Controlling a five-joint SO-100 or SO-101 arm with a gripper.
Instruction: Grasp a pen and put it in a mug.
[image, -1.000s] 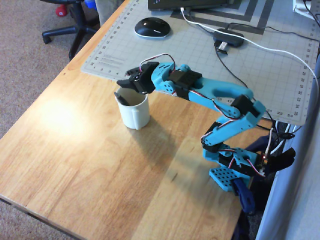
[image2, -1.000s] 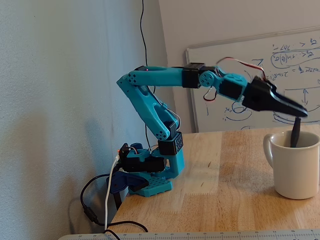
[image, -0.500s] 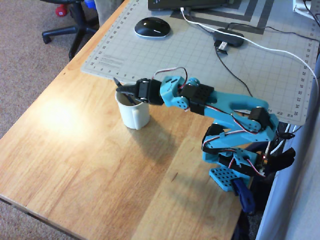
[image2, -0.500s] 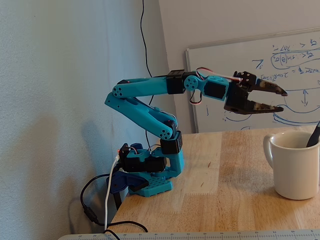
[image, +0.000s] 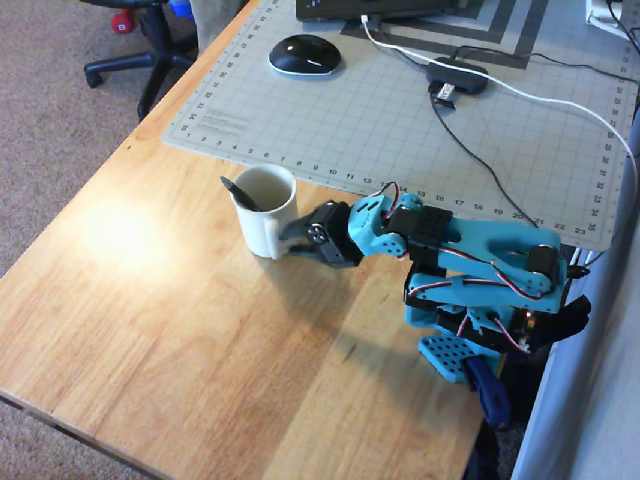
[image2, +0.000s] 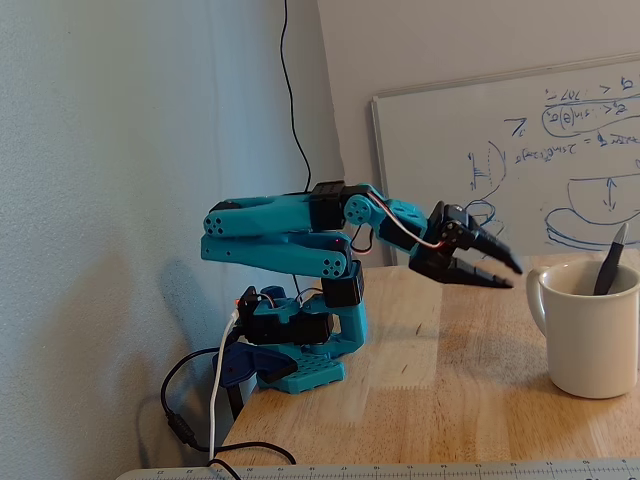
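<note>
The pen (image2: 610, 262) stood inside the mug (image2: 588, 330), leaning on its rim. The gripper (image2: 500, 275) had let go and pulled back toward the arm's base, its fingers a little apart and empty. The job looked done

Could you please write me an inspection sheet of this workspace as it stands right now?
Surface: light wooden table with a grey gridded cutting mat along its far side in the overhead view.
Job's things: slim dark pen stands tilted inside the cream-white ceramic mug, its top poking above the rim; the mug is upright.
Clutter: black computer mouse and small black hub on the mat.
Hand: black two-finger hand empty, jaws slightly apart, beside the mug and clear of it.
Cables: white cable and black cable cross the mat.
Surroundings: whiteboard with blue writing, office chair base on carpet.
</note>
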